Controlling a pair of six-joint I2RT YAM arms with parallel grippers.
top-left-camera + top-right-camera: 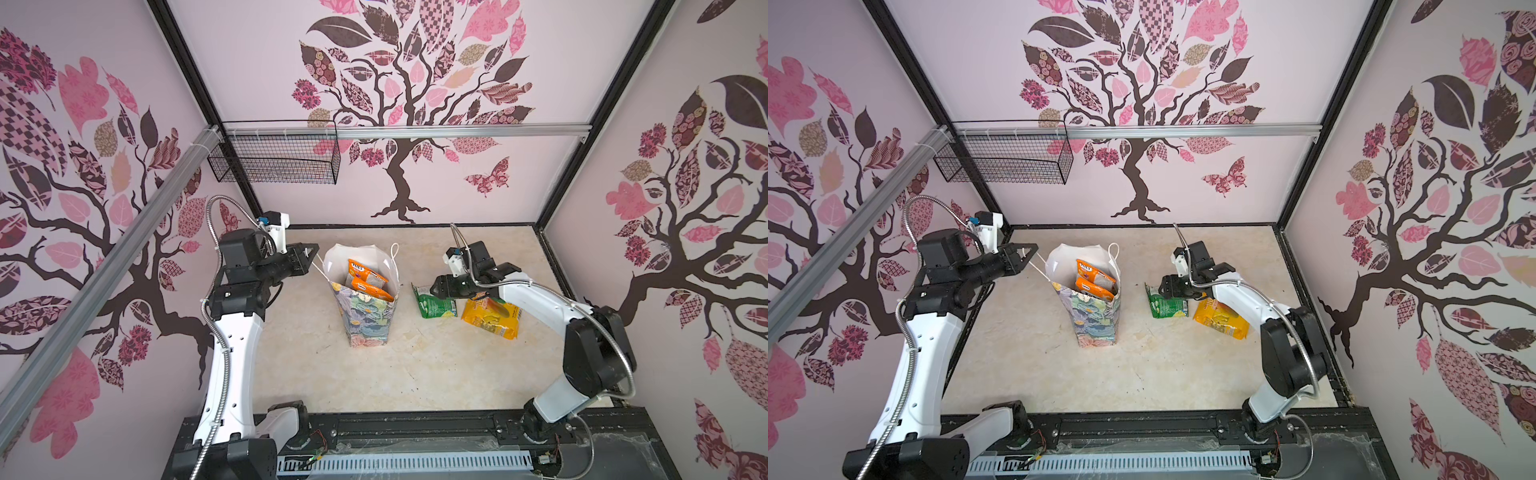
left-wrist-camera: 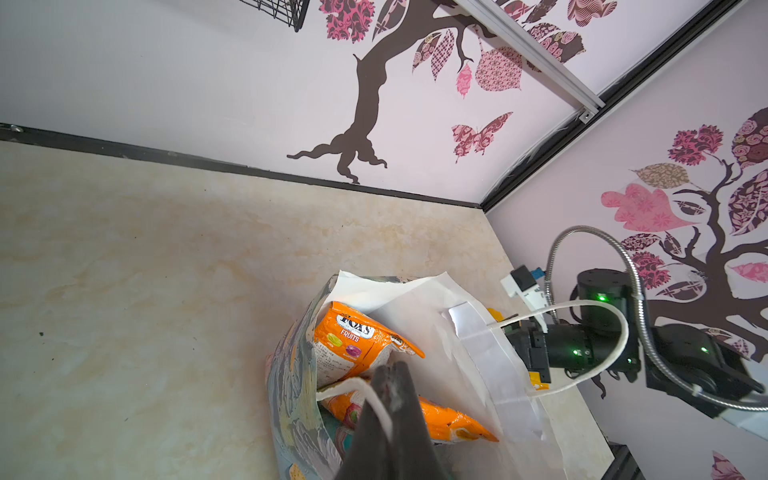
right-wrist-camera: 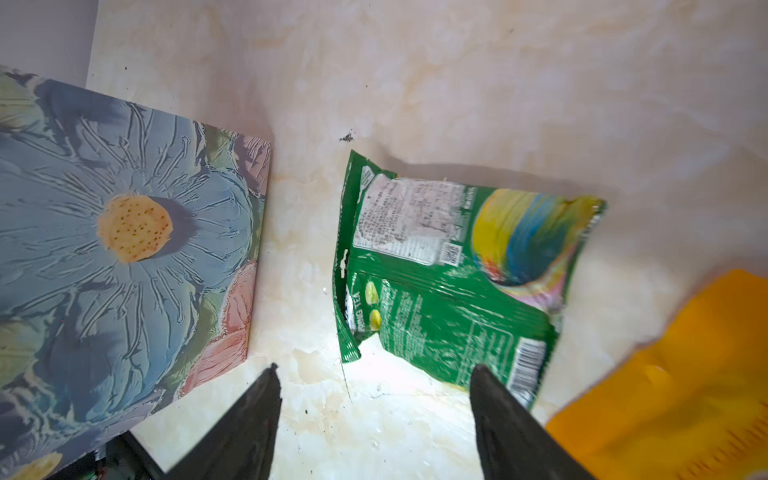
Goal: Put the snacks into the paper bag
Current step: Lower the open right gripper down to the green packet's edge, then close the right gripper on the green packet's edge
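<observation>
Tall rectangular paper bag (image 1: 365, 316), painterly floral print outside and white inside, is seen upright at the centre of both top views on the beige marbled tabletop (image 1: 415, 374). 2 orange foil snack packets (image 1: 361, 268) are lodged in its open mouth, below the rim.

Left gripper (image 2: 390, 374) is clenched on the white cord handle (image 2: 374, 399) of the bag. The cord is pinched between the closed fingers, at the bag's left side in the top views.

Right gripper (image 3: 374, 370) is released, jaws spread, nothing grasped. It is poised over the green foil snack packet (image 3: 449, 291), which lies flat right of the bag and apart from it. Contact between finger and packet cannot be told.

Yellow foil snack packet (image 1: 492, 318) lies just right of the green one, partly covered by the right arm.

Black wire mesh basket (image 1: 274, 162) is hung on the back wall, upper left of the frame.
</observation>
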